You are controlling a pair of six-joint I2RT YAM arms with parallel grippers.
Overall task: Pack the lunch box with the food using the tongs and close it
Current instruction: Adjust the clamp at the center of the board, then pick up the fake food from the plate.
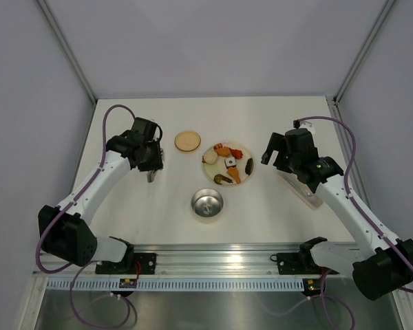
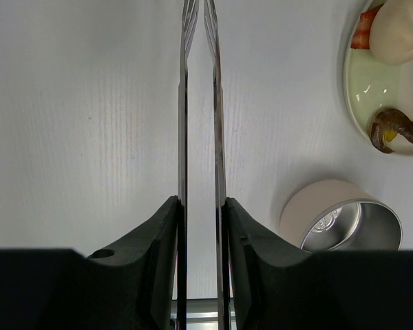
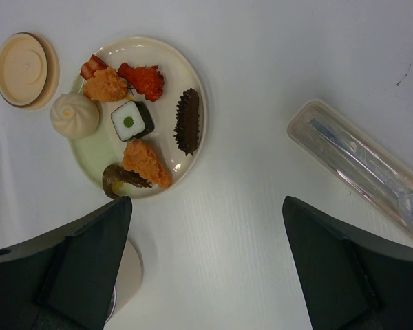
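A: Where do things stand?

B: The left gripper (image 2: 201, 206) is clamped on the tongs (image 2: 184, 103), well to the left of the plate (image 3: 158, 55), with the tips aimed down at the counter (image 1: 282, 213). The right gripper (image 3: 206, 206) hangs spread wide and empty near the plate's right side.

A: And the food?

B: All the food (image 3: 132, 118) lies on the plate. The lunch box (image 1: 207, 203) sits empty just on the near side of the plate, and its lid (image 3: 22, 69) lies just off the plate's far-left edge.

A: What worries you?

B: The 2 tong arms look pinched nearly together at the tips. With so little gap, I doubt they can straddle the bun (image 3: 74, 115). They'd more likely shove it off the plate.

A: So loosen the squeeze?

B: Too loose, and the thin, smooth metal could slip or twist between the fingers (image 2: 158, 234). Long tongs also magnify any wrist wobble, so a tip might catch the plate's rim and drag it. The light steel box could also skid or tip if a piece lands on its edge.
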